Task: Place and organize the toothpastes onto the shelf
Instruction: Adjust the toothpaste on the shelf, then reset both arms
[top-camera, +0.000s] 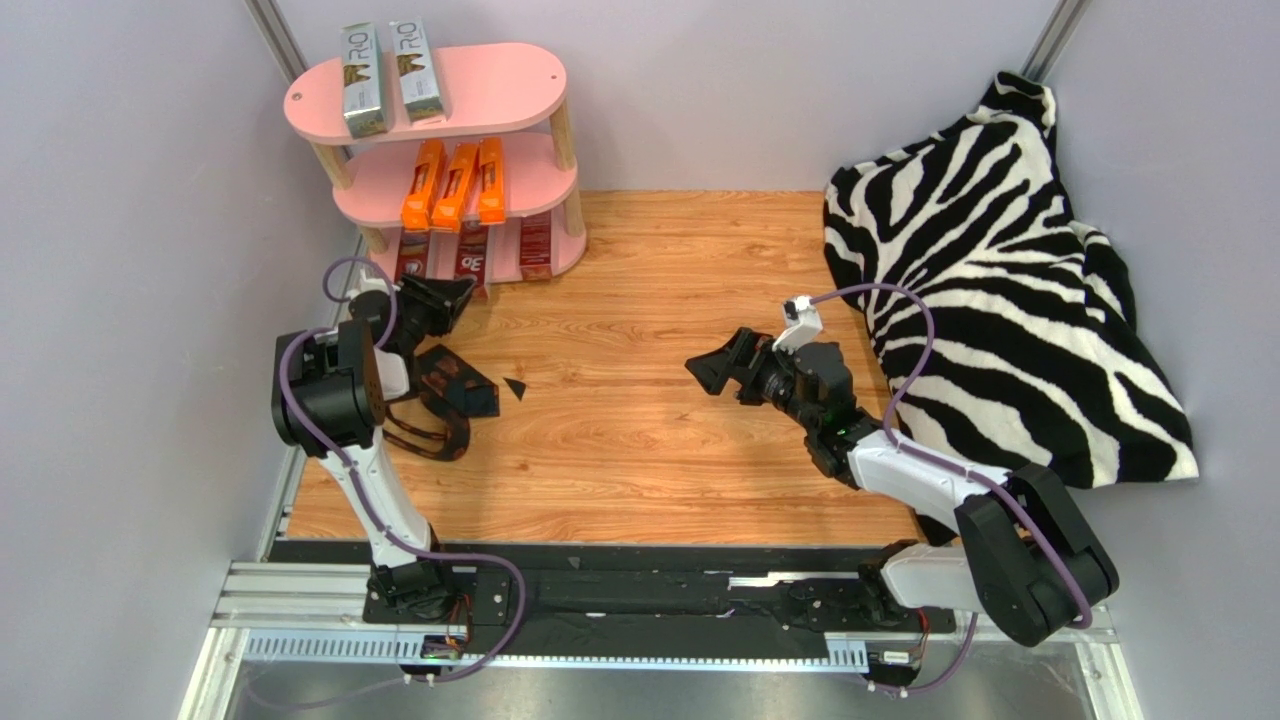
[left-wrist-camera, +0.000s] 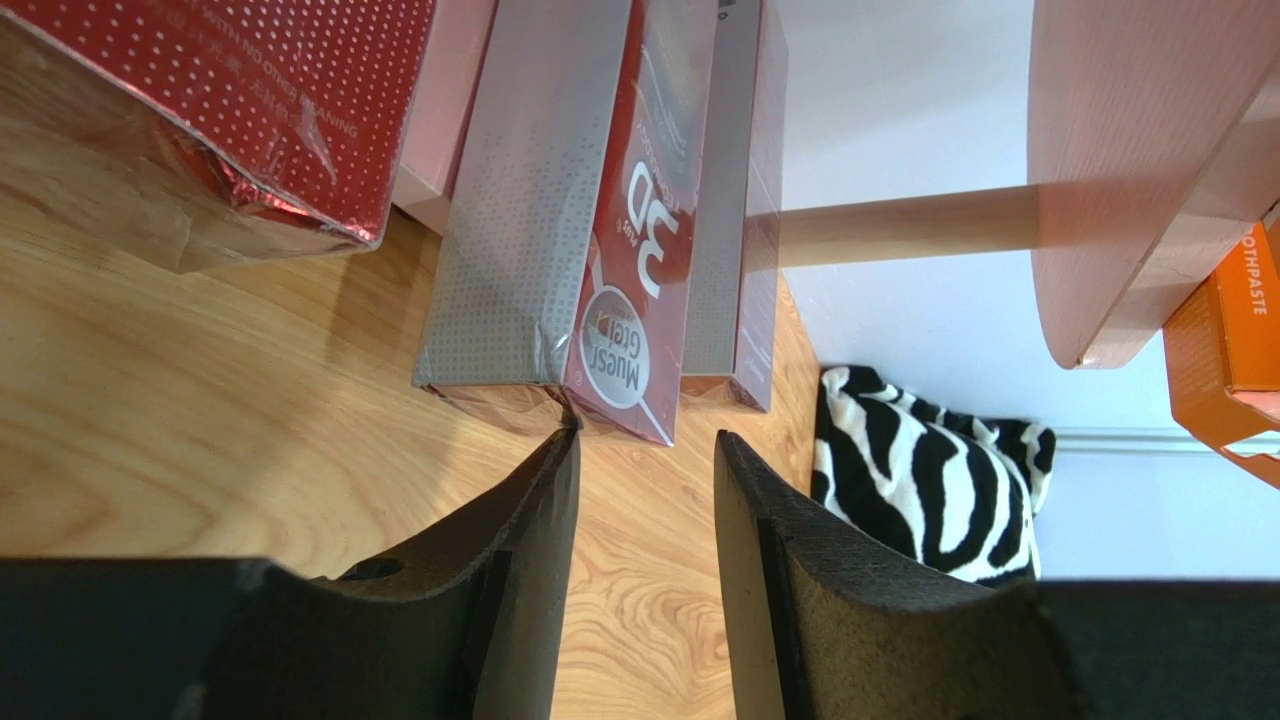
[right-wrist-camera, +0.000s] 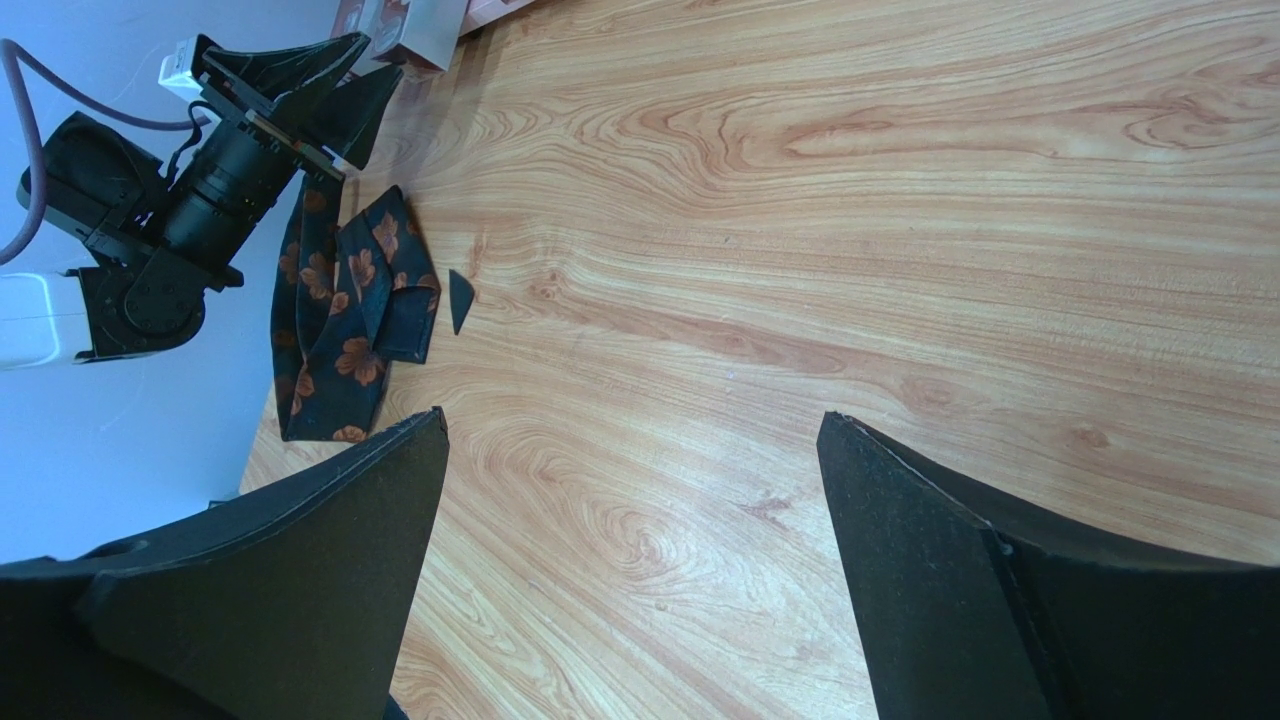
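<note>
Left claw (left-wrist-camera: 646, 443) barely parted, empty, just off dark red carton (left-wrist-camera: 661, 210) by shelf (top-camera: 496, 83); right claw (right-wrist-camera: 633, 416) spread wide, empty; likely light, stiff, dentable; best pinched mid-length.

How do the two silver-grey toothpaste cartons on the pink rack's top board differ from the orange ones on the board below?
Colour: the silver-grey cartons look dull and metallic; the bright orange cartons are vivid. Count: two silver-grey, three orange. Place: the silver-grey pair is on the top oval board of the pink three-tier rack, the orange set on its middle board. Both sets are long slim boxes lying flat, side by side.
</note>
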